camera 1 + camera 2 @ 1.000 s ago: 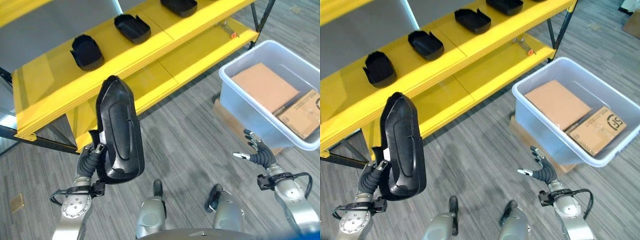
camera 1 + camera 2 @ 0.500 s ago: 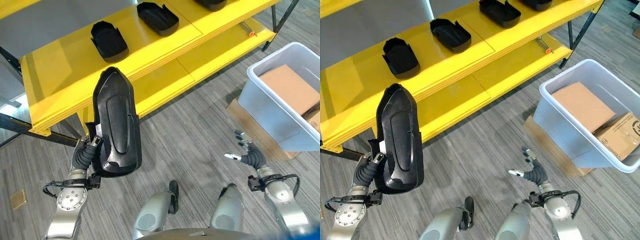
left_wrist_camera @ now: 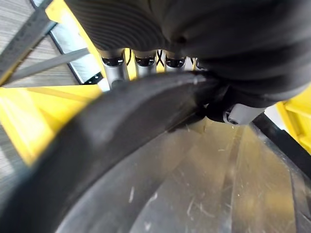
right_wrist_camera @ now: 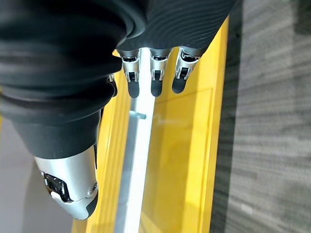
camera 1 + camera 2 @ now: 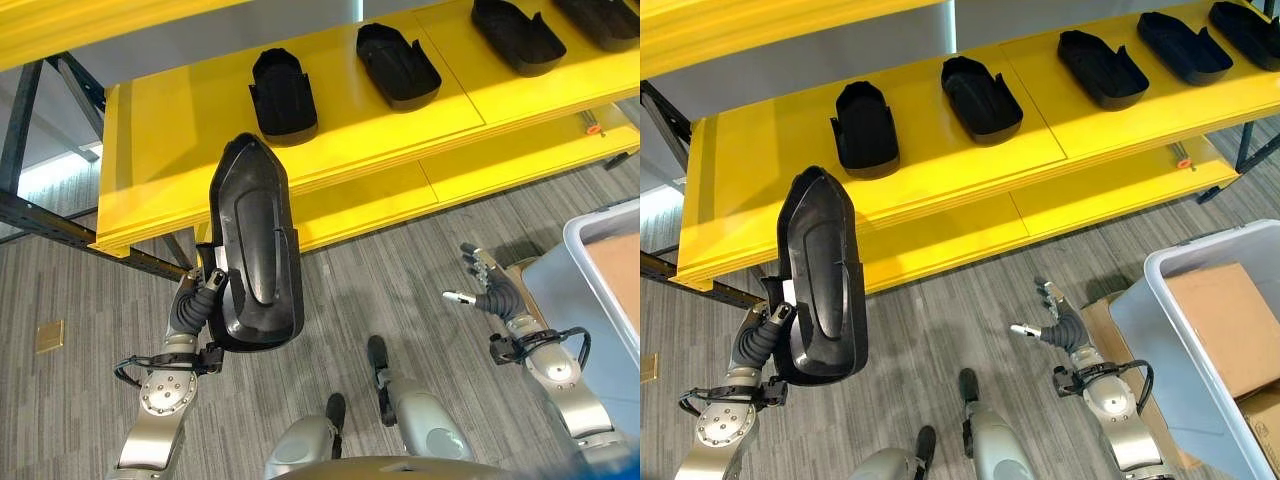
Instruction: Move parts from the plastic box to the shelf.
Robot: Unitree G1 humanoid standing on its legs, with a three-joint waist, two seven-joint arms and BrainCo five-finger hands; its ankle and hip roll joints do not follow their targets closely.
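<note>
My left hand grips the part upright, probably to clear the shelf edge; right hand hangs relaxed, empty.

Grey striped carpet runs under yellow shelving on a dark metal frame.

Workshop or storeroom; yellow shelf of parts, grey carpet
</note>
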